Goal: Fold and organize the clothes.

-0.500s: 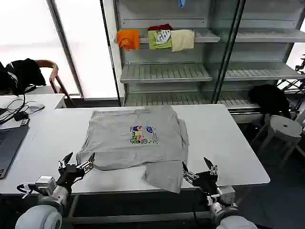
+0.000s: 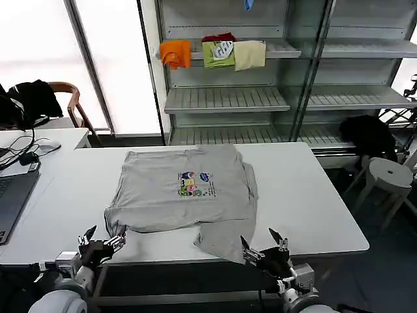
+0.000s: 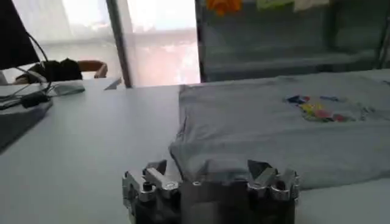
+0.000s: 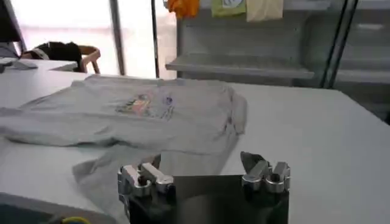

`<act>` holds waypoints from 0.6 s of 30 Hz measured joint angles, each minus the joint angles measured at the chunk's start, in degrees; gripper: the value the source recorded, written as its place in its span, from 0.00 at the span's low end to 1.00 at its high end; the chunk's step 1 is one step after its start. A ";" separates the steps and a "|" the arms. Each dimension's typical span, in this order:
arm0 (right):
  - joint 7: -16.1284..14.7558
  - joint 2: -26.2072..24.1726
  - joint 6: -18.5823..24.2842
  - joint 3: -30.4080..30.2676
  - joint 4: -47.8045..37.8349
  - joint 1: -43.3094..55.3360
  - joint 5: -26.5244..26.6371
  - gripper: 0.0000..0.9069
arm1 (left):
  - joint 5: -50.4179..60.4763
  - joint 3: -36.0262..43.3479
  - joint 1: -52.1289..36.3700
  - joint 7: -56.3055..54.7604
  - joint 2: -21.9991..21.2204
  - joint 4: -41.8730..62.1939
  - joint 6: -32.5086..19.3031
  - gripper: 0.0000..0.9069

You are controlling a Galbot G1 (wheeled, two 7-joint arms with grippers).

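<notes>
A light grey short-sleeved shirt (image 2: 186,192) with a small multicoloured chest print lies spread on the white table (image 2: 306,195). Its sides are tucked in, and one flap reaches over the near edge. My left gripper (image 2: 102,240) hovers open at the near edge, just short of the shirt's near left corner. My right gripper (image 2: 264,246) is open too, at the near edge just right of the hanging flap. In the left wrist view the shirt (image 3: 292,122) lies beyond the open left gripper (image 3: 207,170). The right wrist view has the shirt (image 4: 152,112) past the open right gripper (image 4: 201,163). Neither gripper holds anything.
Behind the table stands a metal shelf unit (image 2: 228,98) with orange, green and cream folded garments (image 2: 215,53) on an upper shelf. A laptop (image 2: 10,195) and cables lie at the left. A chair with a black garment (image 2: 32,101) is far left, and a white stool (image 2: 391,176) at the right.
Both grippers have drawn back and down toward the table's near edge, away from the shirt. The shirt has not moved.
</notes>
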 measured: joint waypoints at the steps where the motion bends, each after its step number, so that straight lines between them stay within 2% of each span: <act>1: 0.06 0.01 0.00 -0.15 -0.26 0.02 -0.01 0.82 | 0.09 0.01 -0.01 -0.05 -0.01 0.26 0.00 0.86; 2: 0.08 0.05 0.00 -0.25 -0.58 0.08 -0.02 0.56 | 0.26 0.01 -0.06 -0.10 -0.03 0.58 0.00 0.82; 3: 0.08 0.09 0.01 -0.35 -0.99 0.18 0.01 0.36 | 0.34 0.02 -0.12 -0.12 -0.07 0.87 0.00 0.77; 4: 0.08 0.12 0.01 -0.49 -1.37 0.27 0.05 0.00 | 0.38 0.04 -0.17 -0.14 -0.12 1.18 0.00 0.69; 6: 0.07 0.32 0.02 -0.82 -2.26 0.54 0.18 0.00 | 0.40 0.07 -0.26 -0.15 -0.19 1.70 0.00 0.64; 8: 0.08 0.49 0.02 -1.11 -3.06 0.80 0.18 0.00 | 0.47 0.06 -0.48 -0.20 -0.31 2.23 0.00 0.46; 9: 0.08 0.58 0.02 -1.28 -3.45 0.89 0.16 0.00 | 0.48 0.06 -0.59 -0.23 -0.38 2.42 0.00 0.46; 11: 0.16 0.60 0.02 -1.54 -4.12 1.16 0.10 0.00 | 0.54 0.05 -0.86 -0.27 -0.43 2.80 0.00 0.33; 13: 0.30 0.64 0.02 -1.81 -4.85 1.35 0.06 0.00 | 0.59 0.05 -1.07 -0.28 -0.44 3.19 0.00 0.28; 15: 0.38 0.72 0.07 -1.86 -5.34 1.46 0.05 0.00 | 0.62 0.05 -1.25 -0.28 -0.45 3.56 0.00 0.14; 16: 0.41 0.76 0.09 -1.84 -5.53 1.52 0.06 0.00 | 0.63 0.05 -1.33 -0.28 -0.43 3.74 -0.01 0.02; 18: 0.49 0.85 0.14 -1.81 -5.65 1.63 0.30 0.00 | 0.63 0.05 -1.44 -0.28 -0.41 4.03 -0.05 0.01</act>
